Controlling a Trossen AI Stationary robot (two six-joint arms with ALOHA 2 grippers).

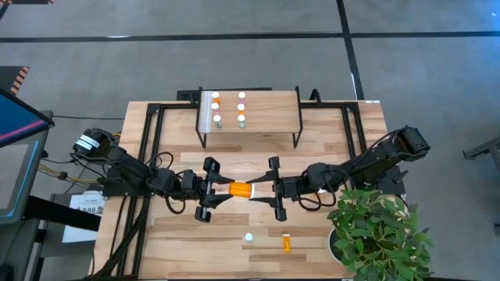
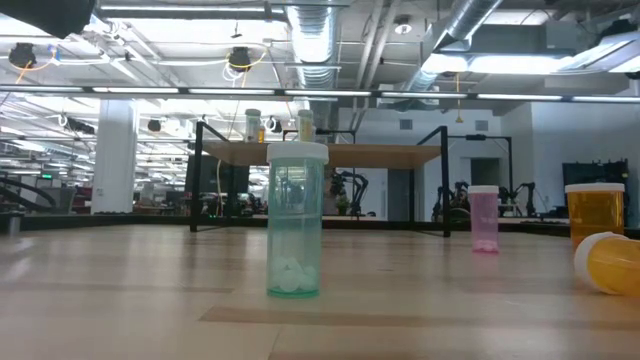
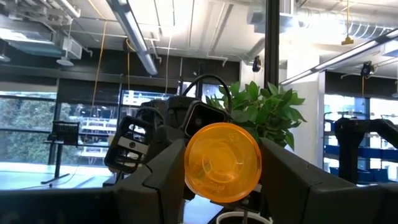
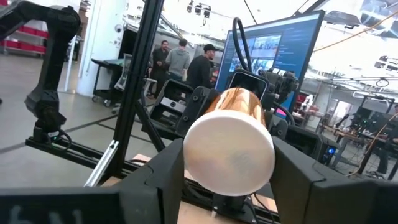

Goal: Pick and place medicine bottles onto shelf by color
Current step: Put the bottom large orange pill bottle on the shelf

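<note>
Both arms reaching inward, left gripper [image 1: 212, 190] and right gripper [image 1: 271, 187] meeting at orange bottle [image 1: 241, 189]

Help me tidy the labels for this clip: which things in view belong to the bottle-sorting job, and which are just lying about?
Job:
- orange bottle held between left gripper and right gripper
- shelf with six bottles
- green bottle
- pink bottle
- lying orange bottle

Bystanders:
- potted plant
- monitor

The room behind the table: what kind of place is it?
Probably a robotics lab or workshop: bare ceiling ducts, more robot arms on stands farther back, and a large monitor near standing people.
</note>
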